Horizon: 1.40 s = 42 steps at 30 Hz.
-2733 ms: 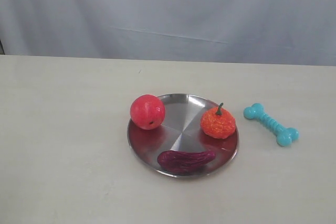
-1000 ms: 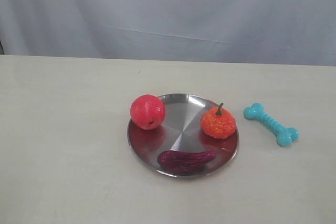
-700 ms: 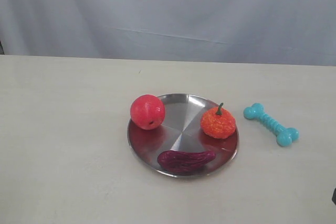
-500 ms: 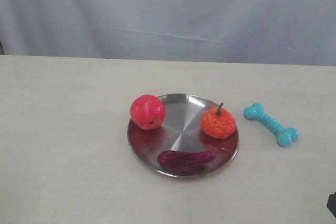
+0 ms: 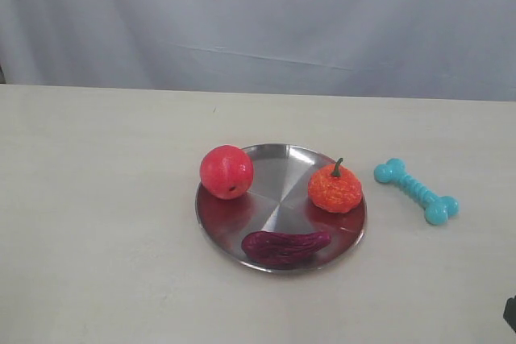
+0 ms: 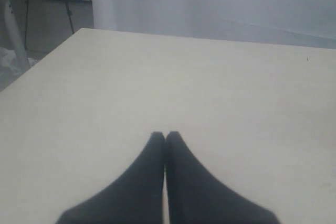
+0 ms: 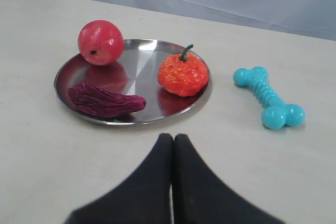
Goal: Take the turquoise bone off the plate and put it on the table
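The turquoise bone (image 5: pixel 416 191) (image 7: pixel 268 96) lies flat on the beige table (image 5: pixel 97 199), just right of the silver plate (image 5: pixel 274 168) (image 7: pixel 137 50) and apart from its rim. My right gripper (image 7: pixel 173 137) is shut with nothing between its fingers, hovering over bare table on the near side of the plate; in the exterior view only a dark sliver (image 5: pixel 510 312) shows at the lower right edge. My left gripper (image 6: pixel 165 135) is shut and empty over bare tabletop, out of the exterior view.
On the plate sit a red apple (image 5: pixel 226 172) (image 7: pixel 101 42), an orange mini pumpkin (image 5: pixel 334 188) (image 7: pixel 182 74) and a dark purple wrinkled vegetable (image 5: pixel 284 246) (image 7: pixel 105 99). A grey curtain (image 5: pixel 258 22) hangs behind the table's far edge.
A dark sliver of the right arm has come into the exterior view at the lower right edge. The bone, plate and fruit have not moved.
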Available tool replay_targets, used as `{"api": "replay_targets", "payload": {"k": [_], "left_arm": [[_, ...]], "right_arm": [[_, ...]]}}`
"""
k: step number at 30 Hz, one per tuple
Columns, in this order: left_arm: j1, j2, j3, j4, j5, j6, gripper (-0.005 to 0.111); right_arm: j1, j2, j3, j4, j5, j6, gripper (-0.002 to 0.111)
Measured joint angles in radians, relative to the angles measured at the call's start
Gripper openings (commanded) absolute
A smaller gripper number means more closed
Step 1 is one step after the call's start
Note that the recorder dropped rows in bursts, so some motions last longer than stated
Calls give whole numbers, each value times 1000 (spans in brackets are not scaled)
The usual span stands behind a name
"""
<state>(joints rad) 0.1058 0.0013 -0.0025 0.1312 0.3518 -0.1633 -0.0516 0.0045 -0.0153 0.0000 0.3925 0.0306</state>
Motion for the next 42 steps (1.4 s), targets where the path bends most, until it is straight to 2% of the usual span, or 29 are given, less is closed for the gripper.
{"api": "replay_targets", "payload": {"k": [1,5,9,42], "left_arm": [[0,0,0,0,0,0,0],[0,0,0,0,0,0,0],[0,0,0,0,0,0,0],[0,0,0,0,0,0,0]], "right_arm": [[-15,0,0,0,0,2,0],[-188,0,0,0,0,2,0],[-288,0,0,0,0,2,0],[-291,0,13,0,-25,4,0]]}}
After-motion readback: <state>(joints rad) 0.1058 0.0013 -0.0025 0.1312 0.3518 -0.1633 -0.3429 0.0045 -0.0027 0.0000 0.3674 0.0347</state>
